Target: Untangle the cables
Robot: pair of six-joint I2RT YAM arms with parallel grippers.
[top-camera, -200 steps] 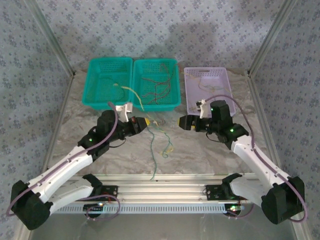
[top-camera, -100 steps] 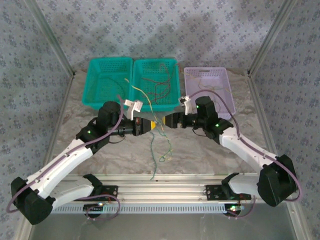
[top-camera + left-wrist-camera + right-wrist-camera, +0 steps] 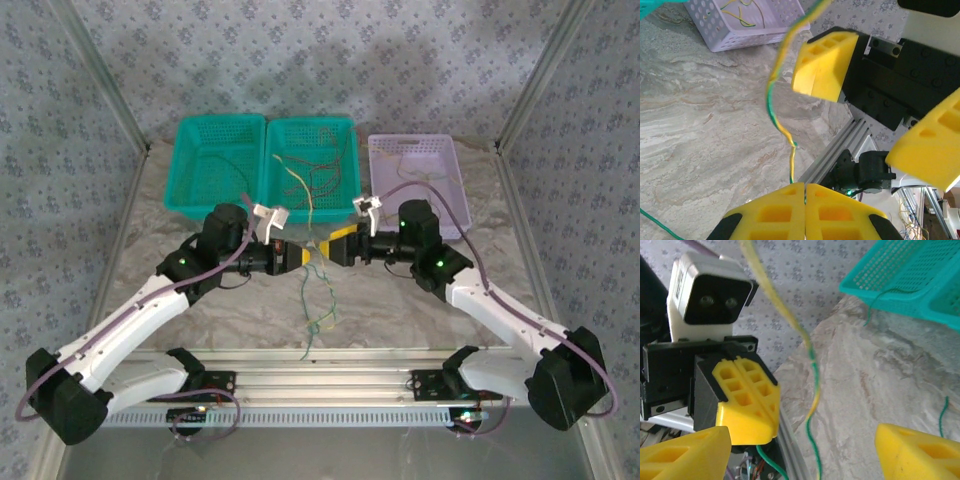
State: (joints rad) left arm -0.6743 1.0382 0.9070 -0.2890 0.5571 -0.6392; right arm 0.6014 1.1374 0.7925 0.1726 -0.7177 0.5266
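- Two yellow-padded grippers faced each other over the middle of your marble-patterned table [image 3: 400, 310], just in front of the middle teal plastic mesh basket [image 3: 310, 121].
- Your left gripper [image 3: 805, 189] had its jaws pressed together, pinching the thin yellow-and-green cable [image 3: 774, 102] where it ran into the seam between the pads.
- Your right gripper [image 3: 802, 440] had its jaws spread wide. In the right wrist view the cable hung in the gap between them, apart from both pads.
- From the pinch the cable rose over the middle basket's front rim. Below the grippers it hung in a loop, and a thin green strand [image 3: 311, 342] trailed toward the table's near edge.
- A tangle of brown and red cables [image 3: 318, 178] lay inside the middle basket, and the lilac plastic basket [image 3: 410, 138] toward the far right corner held a yellowish wire [image 3: 403, 152].
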